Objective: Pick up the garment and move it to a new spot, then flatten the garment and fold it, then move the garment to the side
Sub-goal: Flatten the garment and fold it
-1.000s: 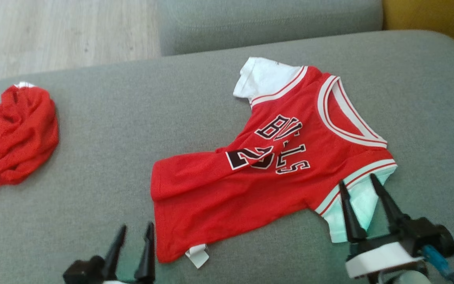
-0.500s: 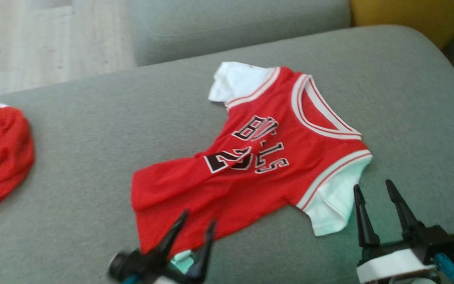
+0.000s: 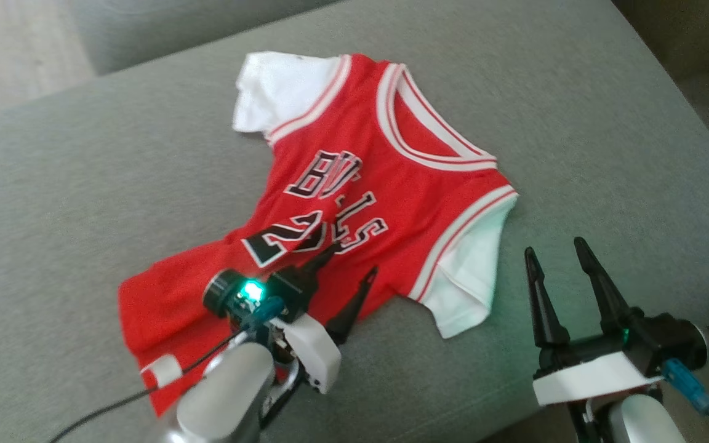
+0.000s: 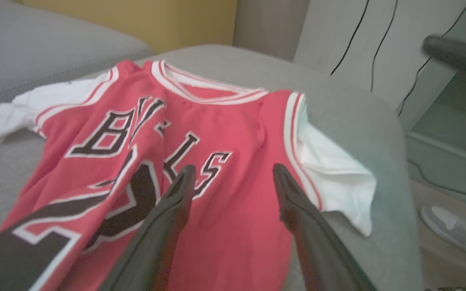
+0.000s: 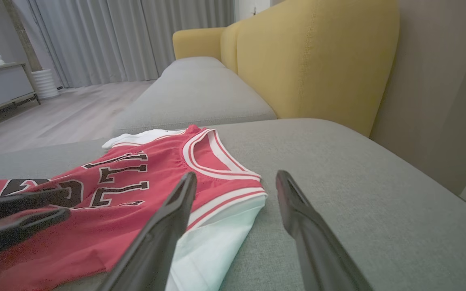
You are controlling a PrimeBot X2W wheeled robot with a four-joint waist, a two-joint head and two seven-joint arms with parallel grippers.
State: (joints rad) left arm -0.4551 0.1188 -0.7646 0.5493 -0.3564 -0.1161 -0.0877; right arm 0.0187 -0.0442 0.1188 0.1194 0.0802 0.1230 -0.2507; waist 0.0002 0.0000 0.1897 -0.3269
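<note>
Two spread, empty pairs: left jaws over garment (image 3: pixel 391 203), right jaws over grey sofa (image 3: pixel 607 154).

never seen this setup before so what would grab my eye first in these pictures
The red jersey with black lettering stands out first, lying rumpled on the grey sofa cushion. Next come the two dark-fingered grippers: the left gripper is open above the jersey's lower half, and the right gripper is open over bare cushion beside the near white sleeve. A yellow backrest rises behind in the right wrist view.
</note>
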